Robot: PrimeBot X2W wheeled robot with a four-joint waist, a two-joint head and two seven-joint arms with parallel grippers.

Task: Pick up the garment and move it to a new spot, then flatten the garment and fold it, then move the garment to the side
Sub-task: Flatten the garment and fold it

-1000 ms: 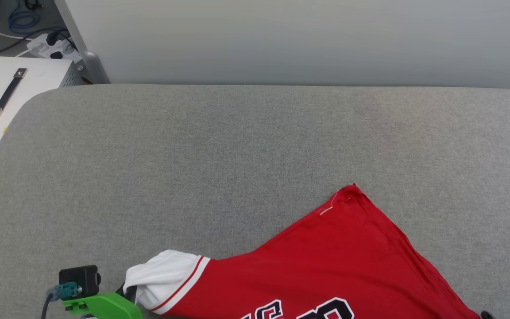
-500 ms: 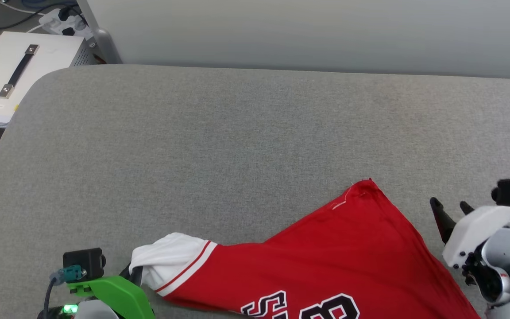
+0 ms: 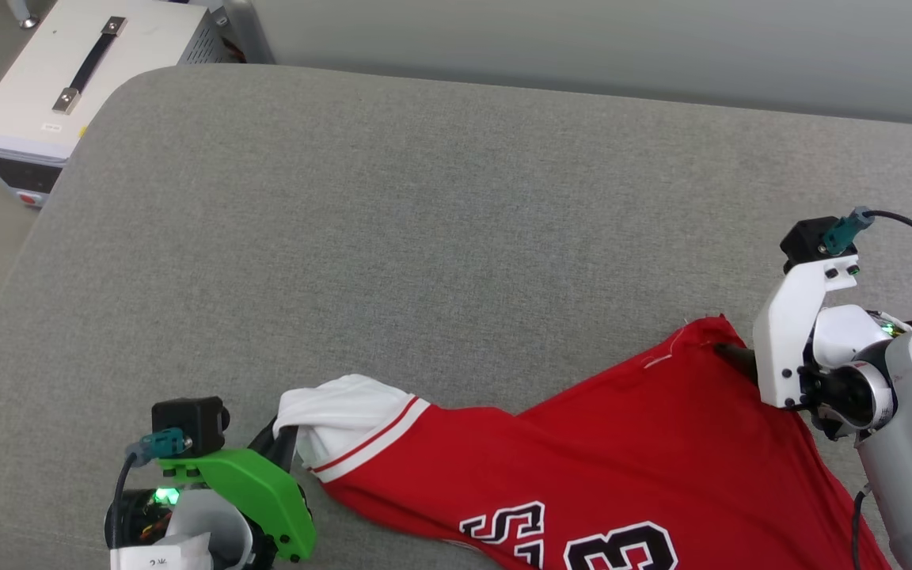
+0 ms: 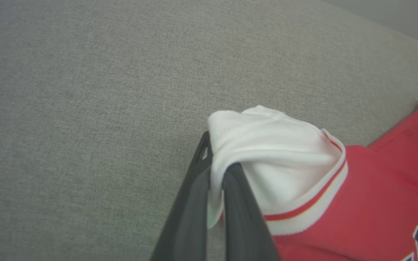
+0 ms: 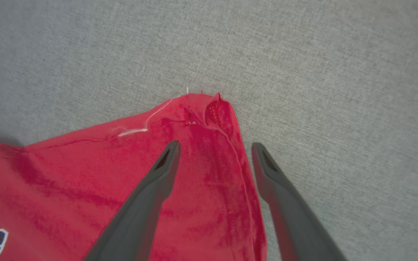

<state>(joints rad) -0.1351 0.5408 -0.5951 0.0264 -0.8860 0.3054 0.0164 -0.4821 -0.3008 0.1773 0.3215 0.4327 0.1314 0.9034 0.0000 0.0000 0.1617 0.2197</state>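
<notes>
The garment [image 3: 583, 467] is a red jersey with a white sleeve [image 3: 345, 412] and black white-outlined print, spread over the near part of the grey cushion [image 3: 424, 237]. My left gripper [image 4: 216, 170] is shut on the white sleeve [image 4: 267, 145], the cloth pinched between its dark fingers; in the head view it sits at the lower left [image 3: 278, 439]. My right gripper [image 5: 214, 148] stands open over the garment's red far corner [image 5: 212, 108], one finger above the cloth, the other above the cushion beside its edge. In the head view its fingers [image 3: 733, 356] are mostly hidden by the white wrist.
A white box with a black handle [image 3: 84, 71] stands on the floor past the cushion's far left corner. A pale wall [image 3: 583, 47] runs along the cushion's far edge. Bare grey cushion stretches beyond the garment.
The head camera has tilted down and turned. My right gripper has come in from the right and now hovers open over the garment's far corner. The left gripper keeps its hold on the sleeve.
</notes>
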